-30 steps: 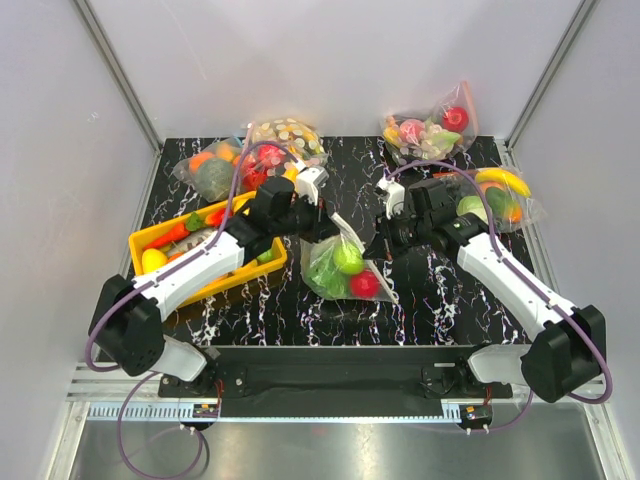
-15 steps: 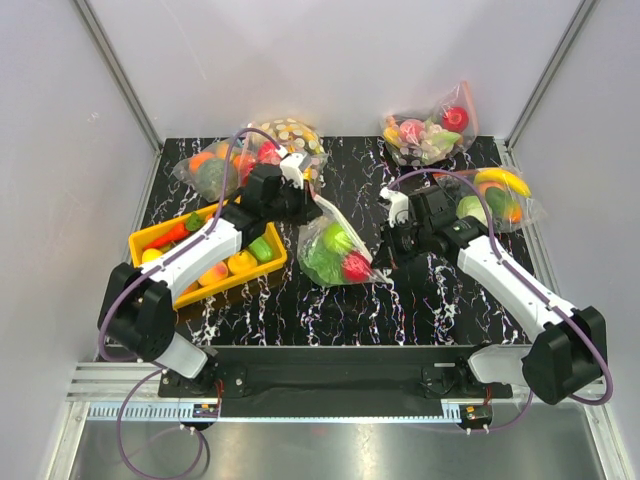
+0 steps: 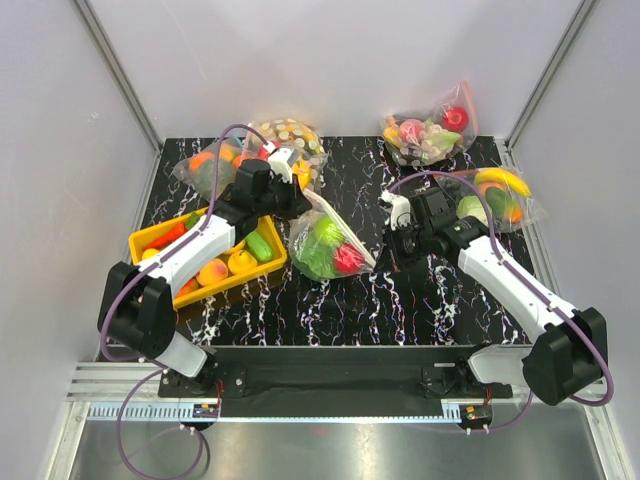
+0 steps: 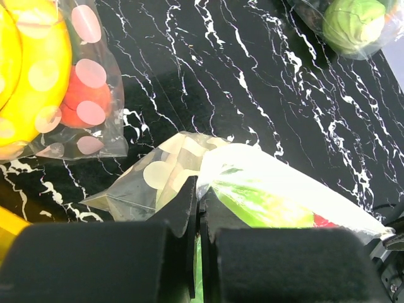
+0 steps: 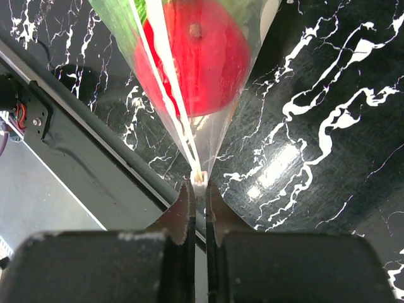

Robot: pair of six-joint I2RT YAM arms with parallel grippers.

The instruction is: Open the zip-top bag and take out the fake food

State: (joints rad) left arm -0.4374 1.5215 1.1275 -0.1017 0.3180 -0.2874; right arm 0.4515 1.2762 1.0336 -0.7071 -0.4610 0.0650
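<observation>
The zip-top bag (image 3: 325, 245), clear with white dots, hangs stretched between both grippers over the middle of the table. Inside it is the fake food: a leafy green piece (image 3: 318, 250), a green apple (image 3: 328, 230) and a red fruit (image 3: 347, 259). My left gripper (image 3: 303, 198) is shut on the bag's upper left corner; in the left wrist view its jaws (image 4: 201, 189) pinch the dotted plastic (image 4: 164, 173). My right gripper (image 3: 383, 262) is shut on the bag's lower right end; in the right wrist view it (image 5: 199, 184) clamps the white zip end, the red fruit (image 5: 196, 57) just beyond.
A yellow tray (image 3: 145, 240) of fake food lies under the left arm. A dotted bag with bananas (image 3: 285, 135) and another bag (image 3: 210, 172) sit at the back left. More filled bags sit at the back right (image 3: 430, 130) and far right (image 3: 495, 195).
The left gripper has pulled its corner of the bag back and to the left. The bag has shifted left and drawn taut; the right gripper has barely moved.
</observation>
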